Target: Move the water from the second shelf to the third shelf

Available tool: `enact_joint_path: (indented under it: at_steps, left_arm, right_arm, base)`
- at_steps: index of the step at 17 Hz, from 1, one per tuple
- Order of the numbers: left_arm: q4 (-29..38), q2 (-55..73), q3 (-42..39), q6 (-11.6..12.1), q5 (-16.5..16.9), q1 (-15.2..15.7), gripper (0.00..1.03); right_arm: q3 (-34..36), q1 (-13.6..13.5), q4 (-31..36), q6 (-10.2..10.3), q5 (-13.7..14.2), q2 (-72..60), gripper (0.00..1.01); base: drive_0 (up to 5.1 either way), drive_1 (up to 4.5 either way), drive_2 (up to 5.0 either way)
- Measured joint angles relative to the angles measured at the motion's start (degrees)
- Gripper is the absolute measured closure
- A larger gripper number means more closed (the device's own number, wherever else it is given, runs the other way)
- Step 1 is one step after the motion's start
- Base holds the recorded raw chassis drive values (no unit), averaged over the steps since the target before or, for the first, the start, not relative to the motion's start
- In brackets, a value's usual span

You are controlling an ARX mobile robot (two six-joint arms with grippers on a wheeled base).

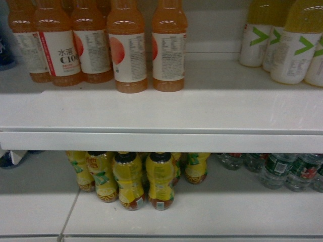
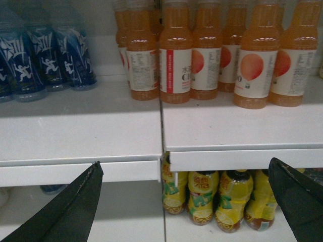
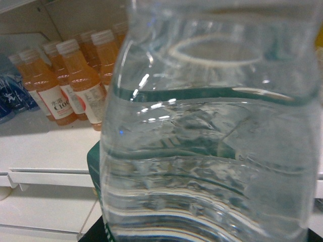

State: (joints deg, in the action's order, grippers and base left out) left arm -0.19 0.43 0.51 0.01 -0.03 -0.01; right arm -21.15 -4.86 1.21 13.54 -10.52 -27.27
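The water bottle [image 3: 212, 141] fills almost the whole right wrist view, from the centre to the right edge, very close to the lens. Its clear ribbed wall and the water line are visible, with a bit of green label at the lower left. So close to the wrist camera, it is most likely carried by the right gripper, but only small parts of the fingers themselves are visible, so I cannot tell if they are clamped on it. In the head view this bottle does not appear, and neither arm appears there.

Behind the bottle, in the upper left of the right wrist view, stand orange drink bottles [image 3: 70, 80] on a white shelf [image 3: 45, 146]. The bottle seems to be held in front of this shelf, probably for carrying it to its new level.

In the lower right of the head view, more green-label water bottles [image 1: 277, 169] stand on the lower shelf, beside yellow tea bottles [image 1: 128, 179].

The left gripper [image 2: 184, 201] has its two dark fingers [image 2: 70, 206] wide apart at the bottom corners of the left wrist view, holding nothing, probably only waiting.
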Motion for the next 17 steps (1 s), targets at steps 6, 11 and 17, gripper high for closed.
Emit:
enact_joint_path:
  at_steps: [6, 11, 17]
  left_arm:
    - [0.00, 0.00, 0.00, -0.02, 0.00, 0.00, 0.05]
    - [0.02, 0.00, 0.00, 0.00, 0.00, 0.00, 0.05]
    - [0.00, 0.00, 0.00, -0.02, 0.00, 0.00, 0.05]
  right_arm:
    - [0.00, 0.00, -0.22, 0.00, 0.02, 0.00, 0.59]
    - [0.00, 0.00, 0.09, 0.00, -0.02, 0.02, 0.59]
    - [0.02, 0.00, -0.07, 0.00, 0.00, 0.00, 0.59]
  base:
    - [-4.5, 2.17, 2.2]
    - [-4.5, 2.17, 2.2]
    - [-4.3, 1.09, 3.3]
